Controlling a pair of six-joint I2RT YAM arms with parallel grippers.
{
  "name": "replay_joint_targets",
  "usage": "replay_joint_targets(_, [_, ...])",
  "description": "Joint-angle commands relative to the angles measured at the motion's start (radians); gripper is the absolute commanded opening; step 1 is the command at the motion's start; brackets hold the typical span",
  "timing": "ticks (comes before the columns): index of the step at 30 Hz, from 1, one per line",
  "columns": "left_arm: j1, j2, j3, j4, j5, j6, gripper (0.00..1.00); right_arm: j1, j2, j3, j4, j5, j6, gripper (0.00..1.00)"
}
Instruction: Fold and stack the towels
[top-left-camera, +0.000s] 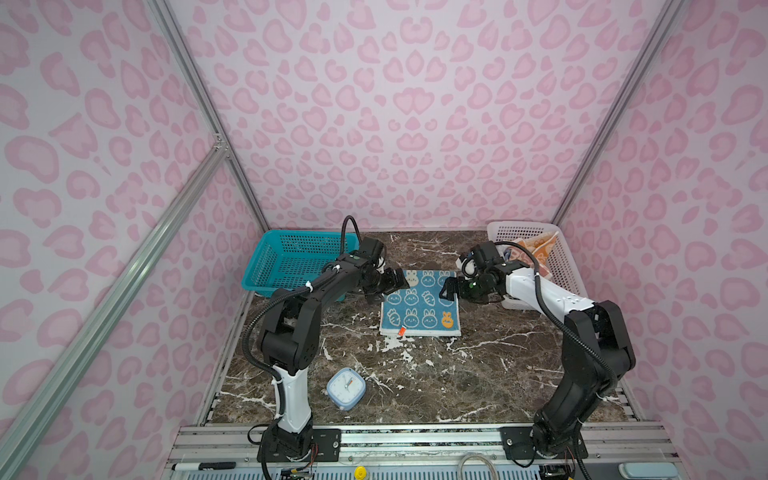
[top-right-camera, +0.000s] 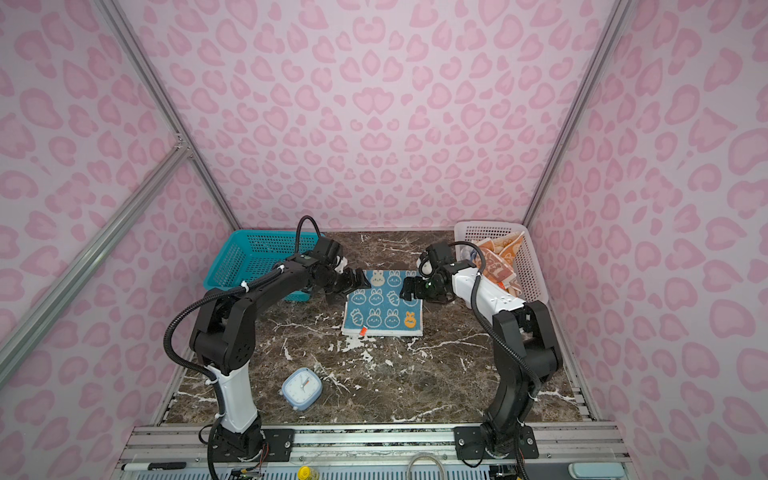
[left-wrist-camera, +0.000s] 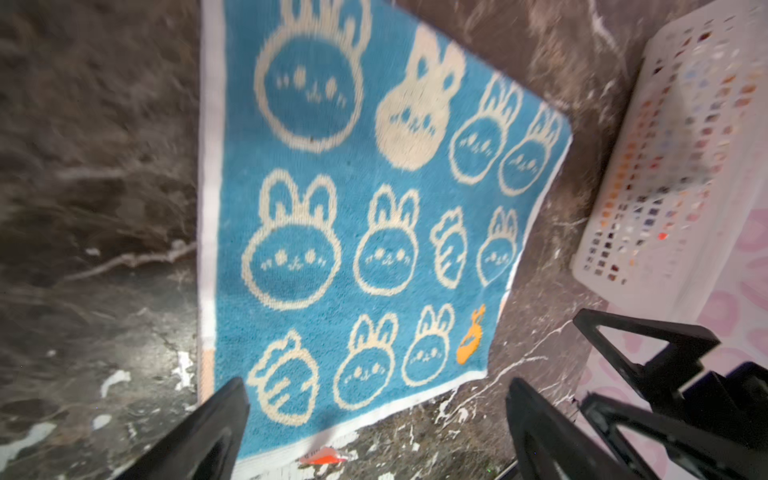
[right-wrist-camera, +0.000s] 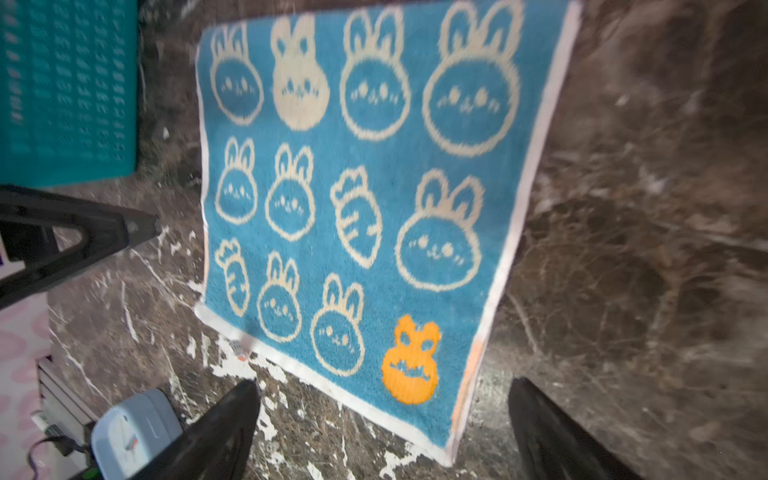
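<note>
Towel (top-left-camera: 419, 309) lies between left tool (top-left-camera: 390, 287) and right tool (top-left-camera: 448, 291) (both gaping, empty); clock (top-left-camera: 345, 388) apart.

Bare tabletop (top-left-camera: 478, 374) between blue towel (top-left-camera: 420, 305) and clock (top-left-camera: 345, 387)

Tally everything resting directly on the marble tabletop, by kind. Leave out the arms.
Baskets: 2 (teal basket, white basket)
Towels: 1 (blue towel, spread flat)
Clocks: 1 (clock)
Total: 4
The orange cloth inside the white basket is left out.
</note>
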Motion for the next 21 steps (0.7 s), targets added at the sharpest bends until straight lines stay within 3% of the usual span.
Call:
replay_joint_targets(1, [0.01,0.058,0.116,-0.022,-0.001,-0.001,0.98,-0.034,0.064,0.059,0.112,-0.108,0.117,0.96])
replay_joint_targets(9, [0.032,0.305,0.392,-0.018,0.03,-0.066,0.98,-0.052,0.355,0.346,0.218,-0.211,0.275,0.97])
replay_joint_targets(16, [0.035,0.422,0.448,-0.018,-0.009,-0.063,0.98,-0.069,0.514,0.461,0.212,-0.235,0.288,0.97])
replay_joint_targets(21, [0.037,0.436,0.44,-0.048,-0.062,-0.017,0.98,-0.086,0.568,0.483,0.169,-0.197,0.231,0.98])
